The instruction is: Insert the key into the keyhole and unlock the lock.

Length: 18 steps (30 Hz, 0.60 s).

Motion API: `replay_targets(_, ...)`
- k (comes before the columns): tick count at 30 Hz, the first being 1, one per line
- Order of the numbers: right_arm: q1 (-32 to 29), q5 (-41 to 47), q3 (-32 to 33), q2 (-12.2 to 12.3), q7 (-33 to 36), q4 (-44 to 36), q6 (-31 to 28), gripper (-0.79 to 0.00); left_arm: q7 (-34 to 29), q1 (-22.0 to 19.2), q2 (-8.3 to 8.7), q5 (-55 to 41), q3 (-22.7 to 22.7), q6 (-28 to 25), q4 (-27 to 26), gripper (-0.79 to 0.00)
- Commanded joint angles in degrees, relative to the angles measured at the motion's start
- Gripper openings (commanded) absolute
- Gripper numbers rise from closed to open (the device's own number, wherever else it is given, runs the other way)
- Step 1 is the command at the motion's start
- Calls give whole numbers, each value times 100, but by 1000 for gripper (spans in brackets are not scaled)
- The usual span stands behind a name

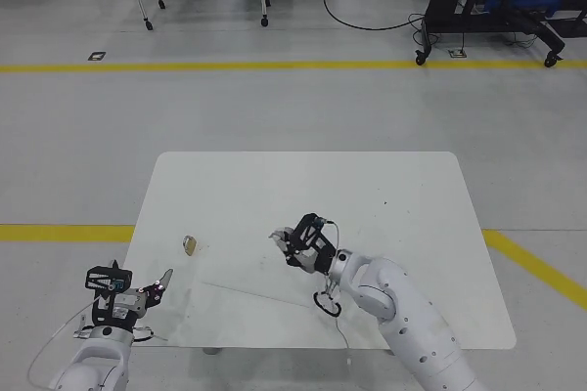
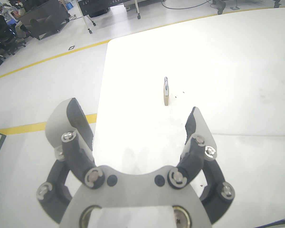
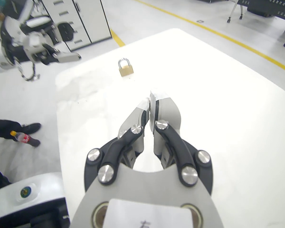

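A brass padlock (image 1: pixel 190 244) (image 2: pixel 166 93) (image 3: pixel 125 68) with a steel shackle stands on the white table (image 1: pixel 372 186), toward its left side. My right gripper (image 1: pixel 284 239) (image 3: pixel 150 98) is well above the table's middle, right of the padlock, and shut on a thin flat key (image 3: pixel 153 96). Its tip pokes out toward the padlock. My left gripper (image 1: pixel 158 286) (image 2: pixel 134 110) hangs open and empty at the table's near left edge, pointing at the padlock from a short way off. It also shows in the right wrist view as the left gripper (image 3: pixel 68 57) beyond the table edge.
A black cable loop (image 1: pixel 326 303) hangs under my right wrist. A drinks bottle (image 3: pixel 21 138) and a person's foot are down by the table. The table's far half and right side are bare white surface.
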Motion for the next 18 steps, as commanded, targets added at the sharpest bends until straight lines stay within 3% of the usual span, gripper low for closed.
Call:
replay_targets(1,-3,266,83,7,-223,142,-199,-785,0,0,0,0,0,0,0,0)
replay_targets(18,-5,213,146,23,-421,210,-262,-785,0,0,0,0,0,0,0,0)
